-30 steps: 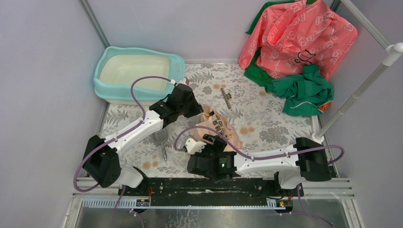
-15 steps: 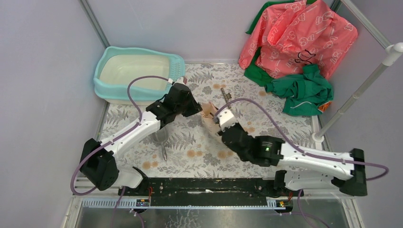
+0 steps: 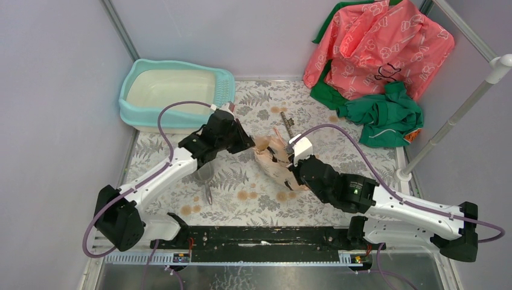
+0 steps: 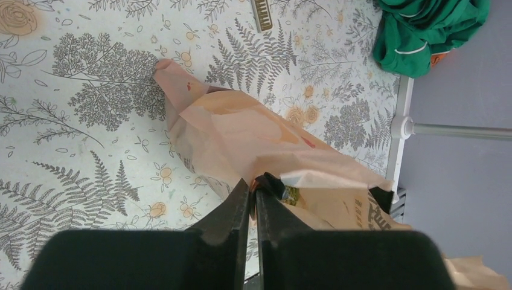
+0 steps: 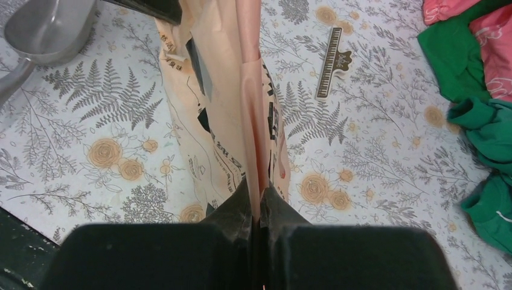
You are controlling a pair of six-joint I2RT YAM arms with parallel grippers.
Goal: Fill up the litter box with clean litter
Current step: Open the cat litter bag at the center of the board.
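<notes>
The litter box (image 3: 128, 109) is sitting well apart from both pairs of fingers, beyond the left gripper (image 3: 250, 144) and off to its left. Between the two grippers a peach printed bag (image 3: 275, 168) is being held over the floral mat. The left gripper is pinching one paper edge with its fingers closed on it, and the right gripper (image 3: 287, 158) is clamping another fold. A grey scoop (image 3: 205, 175) is lying near, on the base side of the left fingers. A green garment (image 3: 386, 115) is lying well beyond the right fingers.
</notes>
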